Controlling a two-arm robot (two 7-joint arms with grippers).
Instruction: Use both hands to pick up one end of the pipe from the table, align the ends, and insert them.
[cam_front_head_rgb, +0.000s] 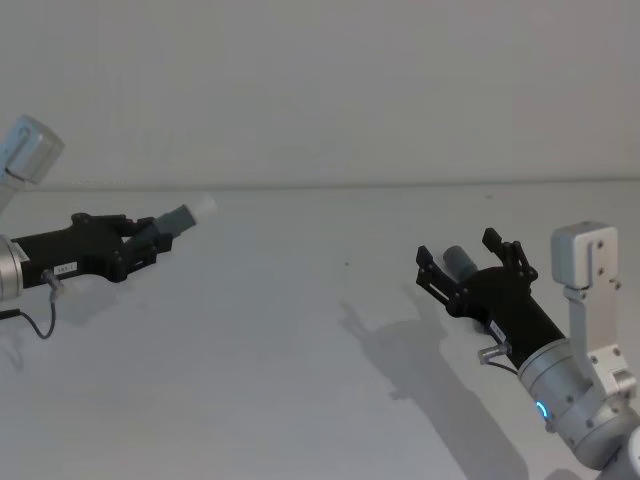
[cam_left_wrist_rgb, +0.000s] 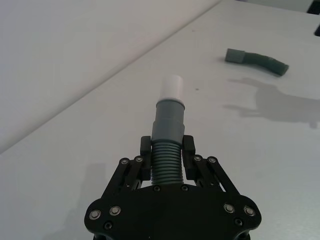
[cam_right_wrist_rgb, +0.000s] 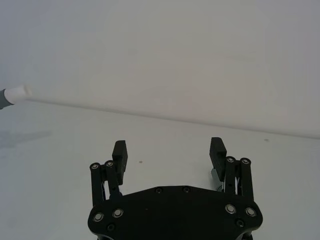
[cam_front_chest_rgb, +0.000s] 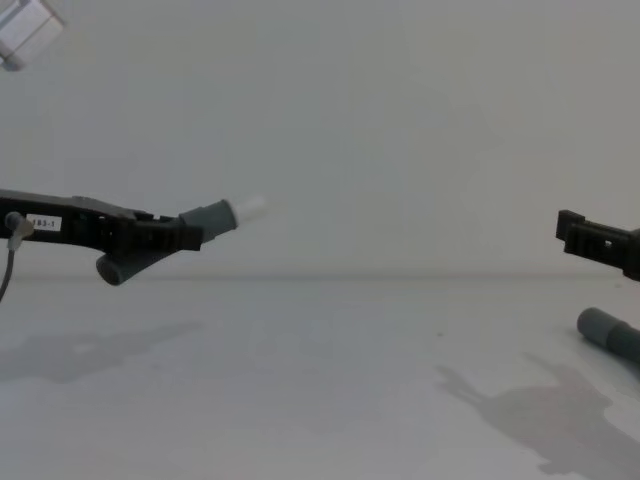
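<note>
Head view: your right hand (cam_front_head_rgb: 458, 248), splayed open, hovers directly over the sleeve piece (cam_front_head_rgb: 460, 266) lying on the counter (cam_front_head_rgb: 300, 350). Your left hand (cam_front_head_rgb: 148, 238) grips the white-tipped piece (cam_front_head_rgb: 180, 217) aloft, tip pointing rightward.

**Materials and finish**
The desk (cam_left_wrist_rgb: 260, 170) is smooth matt white. The white-tipped pipe piece (cam_left_wrist_rgb: 169, 120) is matt grey plastic, ribbed along its body, smooth at the collar and white tip (cam_left_wrist_rgb: 173, 87). The left pincer (cam_left_wrist_rgb: 167, 146) and right pincer (cam_right_wrist_rgb: 169, 149) are matt black plastic with bright metal screws (cam_left_wrist_rgb: 115, 211).
</note>
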